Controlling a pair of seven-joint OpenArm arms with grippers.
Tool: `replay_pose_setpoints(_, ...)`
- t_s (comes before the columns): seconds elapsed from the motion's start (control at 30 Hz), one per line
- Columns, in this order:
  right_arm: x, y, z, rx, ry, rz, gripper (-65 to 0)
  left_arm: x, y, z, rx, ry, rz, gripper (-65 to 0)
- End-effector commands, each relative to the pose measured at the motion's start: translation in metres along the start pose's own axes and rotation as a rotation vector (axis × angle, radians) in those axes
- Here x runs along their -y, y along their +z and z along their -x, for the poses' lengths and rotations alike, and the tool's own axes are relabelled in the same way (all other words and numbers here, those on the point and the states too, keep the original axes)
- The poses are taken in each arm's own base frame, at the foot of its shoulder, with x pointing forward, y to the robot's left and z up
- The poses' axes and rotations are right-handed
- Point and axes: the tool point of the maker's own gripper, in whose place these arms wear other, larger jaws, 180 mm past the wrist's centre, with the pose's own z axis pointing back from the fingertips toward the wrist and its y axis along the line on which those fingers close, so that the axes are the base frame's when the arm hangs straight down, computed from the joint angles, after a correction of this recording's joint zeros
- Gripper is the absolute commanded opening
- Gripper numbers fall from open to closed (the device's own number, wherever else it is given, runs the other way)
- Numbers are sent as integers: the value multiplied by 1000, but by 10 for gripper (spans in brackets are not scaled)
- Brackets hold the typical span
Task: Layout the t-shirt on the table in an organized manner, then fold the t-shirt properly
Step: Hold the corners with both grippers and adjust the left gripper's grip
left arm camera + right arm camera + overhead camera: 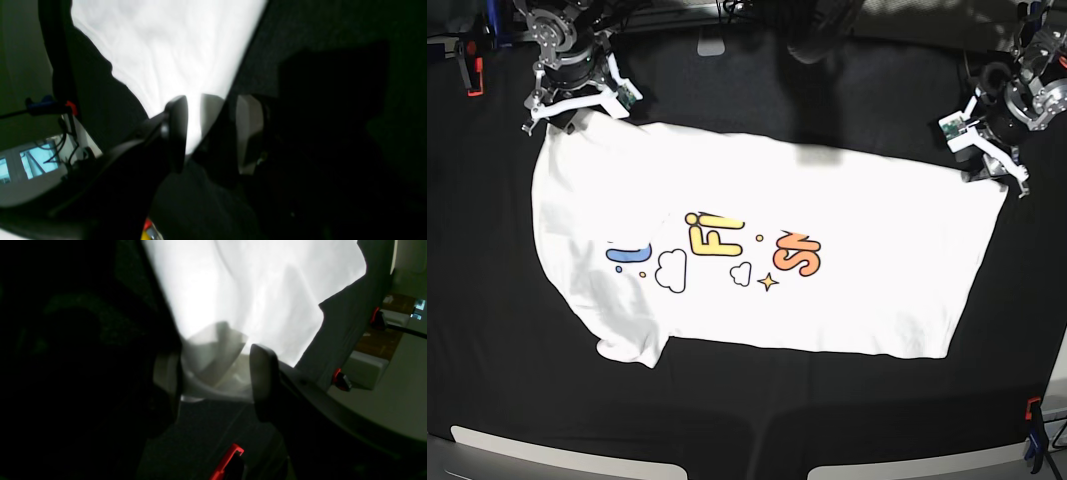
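Tee spread print-up on the black table

The t-shirt (827, 250) lies mostly flat on the table (727, 420), with its print partly folded over. The right pincer (213, 380) sits at one far corner of the shirt, spread wide with bunched white fabric between the jaws. The left pincer (213, 133) is at the other far corner, jaws partly apart at the hem edge.

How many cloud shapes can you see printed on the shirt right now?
2: a larger cloud left of centre below the yellow letters, a smaller cloud to its right. A fold in the t-shirt may hide more.
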Motion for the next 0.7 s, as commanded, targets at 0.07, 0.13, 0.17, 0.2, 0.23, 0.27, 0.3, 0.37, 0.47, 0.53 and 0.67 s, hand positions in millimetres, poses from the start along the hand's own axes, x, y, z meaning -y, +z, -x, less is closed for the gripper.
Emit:
replay_pose_setpoints(0.07, 10, 1, -1, 10, 8, 34, -340, -16, -1, 6, -3, -17, -35, -423)
replay_pose_setpoints(0.13, 10, 1, -1, 10, 8, 34, -340, -17, -5, 15, -18, -14, -35, -423)
replay_pose_setpoints(0.17, 10, 1, -1, 10, 8, 34, -340, -19, -7, 20, -31, -13, -36, -423)
replay_pose_setpoints(0.2, 10, 1, -1, 10, 8, 34, -340, -20, -9, 26, -45, -10, -37, -423)
replay_pose_setpoints(0.23, 10, 1, -1, 10, 8, 34, -340, -23, -11, 30, -54, -9, -41, -423)
replay_pose_setpoints(0.27, 10, 1, -1, 10, 8, 34, -340, -26, -12, 31, -56, -9, -46, -423)
replay_pose_setpoints(0.3, 10, 1, -1, 10, 8, 34, -340, -27, -13, 30, -48, -9, -49, -423)
replay_pose_setpoints(0.37, 10, 1, -1, 10, 8, 34, -340, -28, -13, 22, 0, -10, -50, -423)
replay_pose_setpoints(0.47, 10, 1, -1, 10, 8, 34, -340, -25, -14, 12, 48, -4, -47, -424)
replay_pose_setpoints(0.53, 10, 1, -1, 10, 8, 34, -340, -22, -15, 9, 54, -6, -38, -426)
replay_pose_setpoints(0.67, 10, 1, -1, 10, 8, 35, -340, -22, -21, 19, 35, -1, -36, -426)
